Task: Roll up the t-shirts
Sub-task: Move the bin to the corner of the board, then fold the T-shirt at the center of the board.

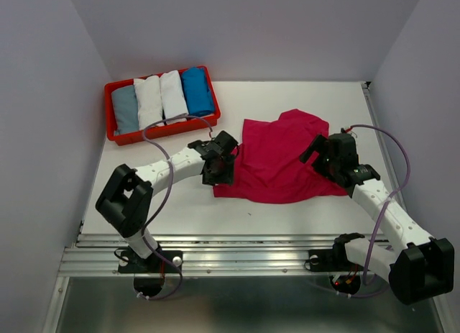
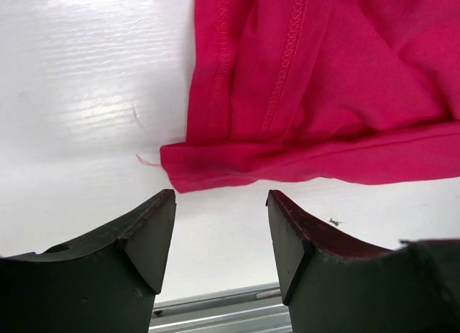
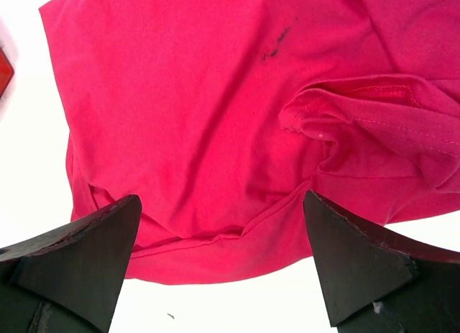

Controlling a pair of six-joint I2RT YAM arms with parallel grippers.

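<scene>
A magenta t-shirt (image 1: 280, 160) lies crumpled and partly folded on the white table, a little right of centre. My left gripper (image 1: 219, 167) hovers at the shirt's near-left corner (image 2: 208, 171), open, with only bare table between its fingers (image 2: 221, 196). My right gripper (image 1: 323, 157) sits over the shirt's right edge, open wide, and the hem (image 3: 215, 247) lies below the gap between its fingers (image 3: 221, 200). Four rolled t-shirts lie side by side in the tray: one grey-blue (image 1: 125, 108), two white (image 1: 149, 99) (image 1: 173, 94) and one blue (image 1: 197, 90).
The red tray (image 1: 162, 131) stands at the back left of the table. A corner of the red tray (image 3: 3, 74) shows at the left edge of the right wrist view. Pale walls close in both sides and the back. A metal rail (image 1: 230, 250) runs along the near edge.
</scene>
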